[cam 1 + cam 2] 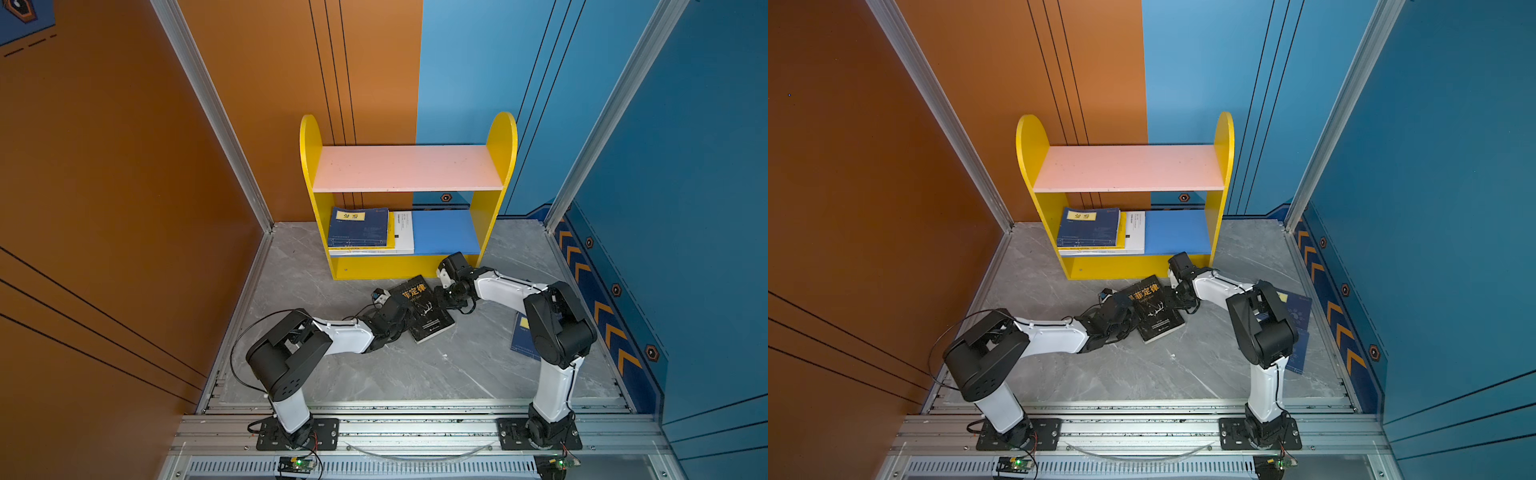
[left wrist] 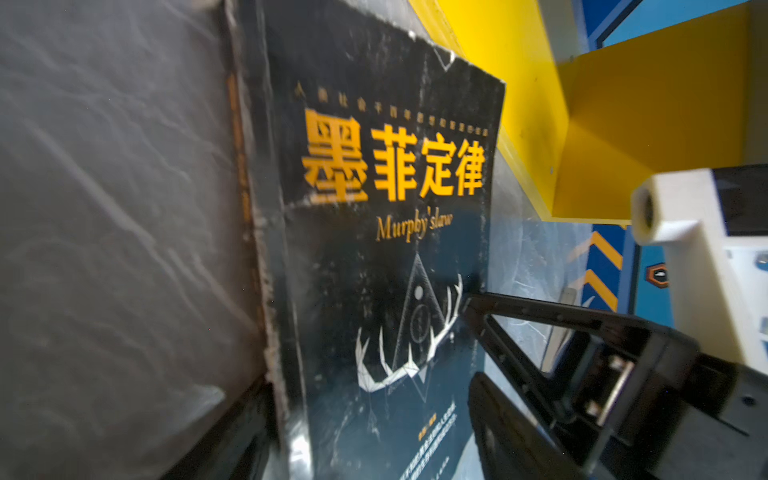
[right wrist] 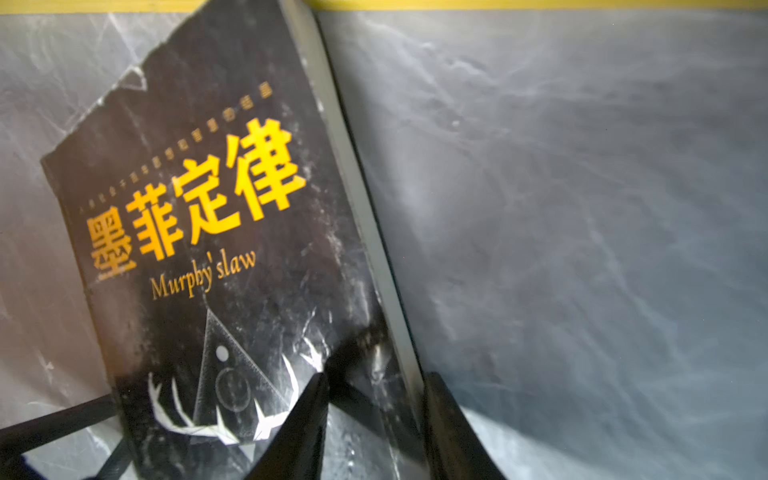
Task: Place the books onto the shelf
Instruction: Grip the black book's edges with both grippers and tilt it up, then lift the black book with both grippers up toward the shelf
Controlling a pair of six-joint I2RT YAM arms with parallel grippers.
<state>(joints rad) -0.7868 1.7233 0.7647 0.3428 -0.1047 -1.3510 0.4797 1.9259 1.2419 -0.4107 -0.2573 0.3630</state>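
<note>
A black book [image 1: 419,307] [image 1: 1152,309] with orange characters lies on the grey floor in front of the shelf [image 1: 407,168] [image 1: 1127,168]. My left gripper [image 1: 405,322] [image 2: 374,428] stands open, its fingers wide apart with the book's [image 2: 374,249] spine edge between them. My right gripper [image 1: 438,299] [image 3: 374,395] is shut on the book's [image 3: 216,249] opposite page edge, one finger on the cover. A navy book [image 1: 358,227] tops a small stack with a yellow one and a white one [image 1: 404,232] on the blue lower board [image 1: 446,230]. The pink upper board is bare.
More navy books [image 1: 524,336] [image 1: 1296,311] lie on the floor at the right, partly hidden behind my right arm. Orange and blue walls close the cell on three sides. An aluminium rail [image 1: 415,428] carrying both arm bases runs along the front.
</note>
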